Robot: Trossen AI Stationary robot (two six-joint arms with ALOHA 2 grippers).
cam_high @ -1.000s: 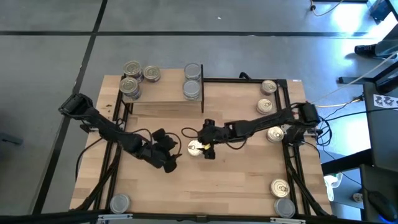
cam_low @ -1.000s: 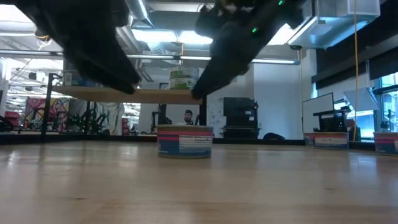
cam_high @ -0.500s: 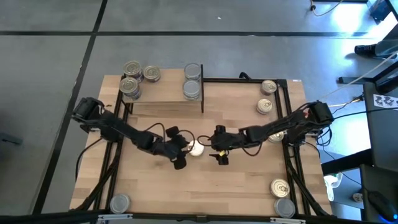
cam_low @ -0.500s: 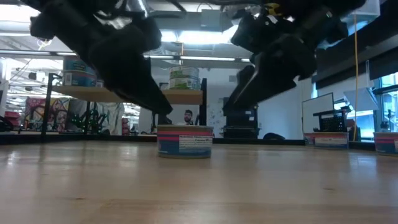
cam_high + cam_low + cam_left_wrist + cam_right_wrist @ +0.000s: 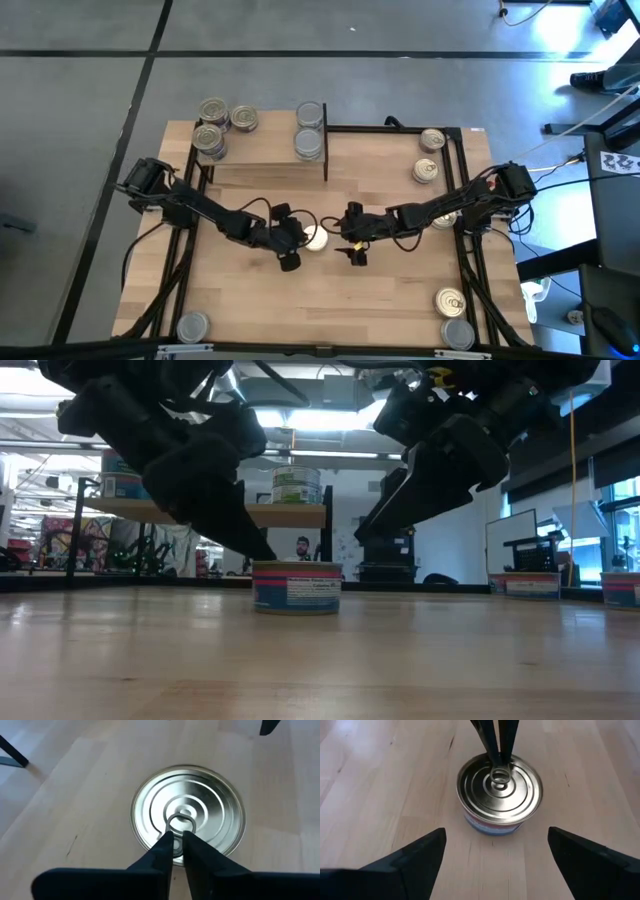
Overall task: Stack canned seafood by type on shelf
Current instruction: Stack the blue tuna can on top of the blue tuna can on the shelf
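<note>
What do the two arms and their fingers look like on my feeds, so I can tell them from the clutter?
Both arms are dark, jointed and slim, with black cables looping along them. The left gripper has two narrow, black, blade-like fingers tapering to thin tips. The right gripper has broad, flat, matte-black fingers. A small yellow marking shows on the right arm near its gripper.

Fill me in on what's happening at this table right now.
The left gripper is down on the lid of a pull-tab can in the middle of the table, its fingers nearly shut at the tab. The right gripper hangs open just beside the same can, holding nothing. A few cans already sit on the shelf at the back, and more cans wait along the table's right side and near corners.
</note>
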